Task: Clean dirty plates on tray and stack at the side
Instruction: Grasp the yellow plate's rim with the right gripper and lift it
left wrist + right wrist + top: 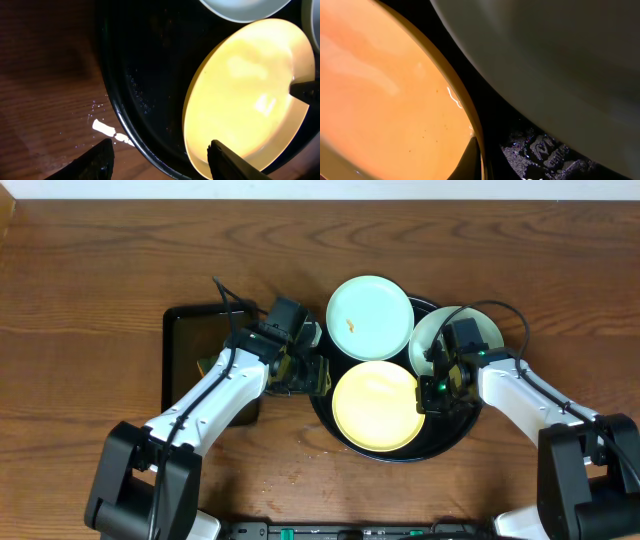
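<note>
Yellow plate [375,407] at 6 o'clock on tray [445,435]; left gripper [161,152] open at its 9 o'clock, right gripper [428,393] closed at 3; embossed mark [545,150] unreadable.

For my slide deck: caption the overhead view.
Yellow plate and two mint plates on the round tray, smaller tray beside it.

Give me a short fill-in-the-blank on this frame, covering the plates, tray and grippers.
1. The smeared mint plate lies on the round black ___.
2. The plate nearest the robot is coloured ___.
3. The left gripper has its jaws ___.
4. The right gripper, at that plate's rim, is ___.
Missing words: tray; yellow; open; shut.
</note>
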